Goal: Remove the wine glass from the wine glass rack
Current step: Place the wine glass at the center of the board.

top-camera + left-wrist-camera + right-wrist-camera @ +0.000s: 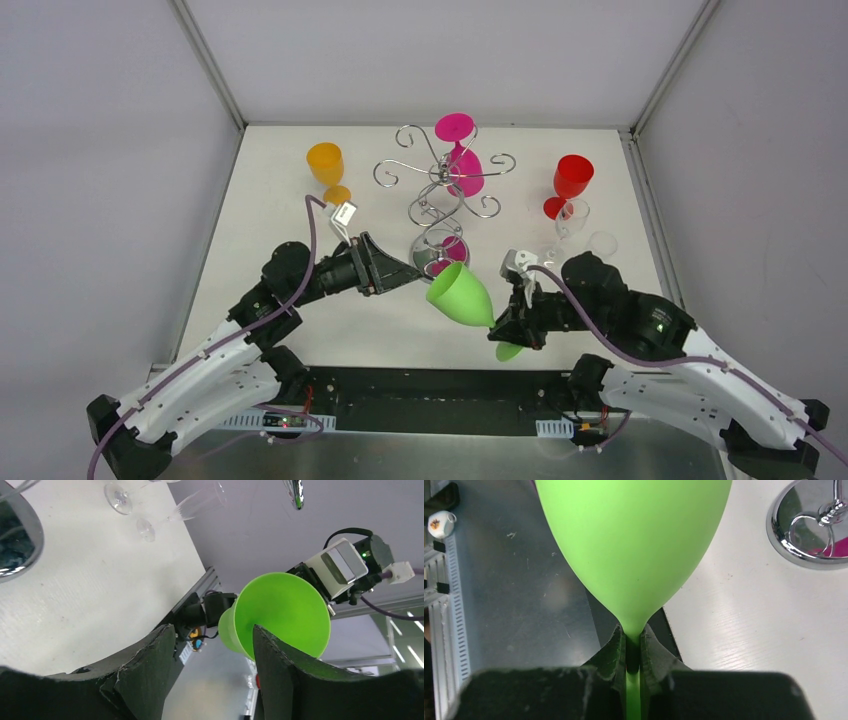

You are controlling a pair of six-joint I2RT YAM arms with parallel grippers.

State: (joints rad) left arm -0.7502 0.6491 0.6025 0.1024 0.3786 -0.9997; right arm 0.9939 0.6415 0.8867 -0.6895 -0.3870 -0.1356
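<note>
**Position of the work item.** The green wine glass (460, 295) is clear of the wine glass rack (440, 190). It is held in the air just in front of the rack's round mirrored base. The glass is tilted, with the bowl mouth facing the rack and the foot over the near edge of the table (280, 310).

**Surrounding items.**
- A pink glass (462, 160) hangs upside down among the scroll arms at the top of the rack.
- An orange glass (326, 165) stands at the rear left of the rack.
- A red glass (570, 180) stands at the rear right of the rack.
- A clear glass (572, 220) stands just in front of the red glass.

None of these items touches the green wine glass.

**Grippers.**
- The right gripper (634, 640) is clamped on the stem directly below the bowl. Only the stem width separates the jaws.
- The left gripper (412, 268) is raised, to the left of the rack base, and points at it. Its jaws are parted about halfway, with nothing between them.

**Limits of view.**
- The left fingertips are not in contact with the rack base.
- The right gripper body hides the lower stem.
- The clear glass is faint against the table. A round transparent shape beside it cannot be identified.
</note>
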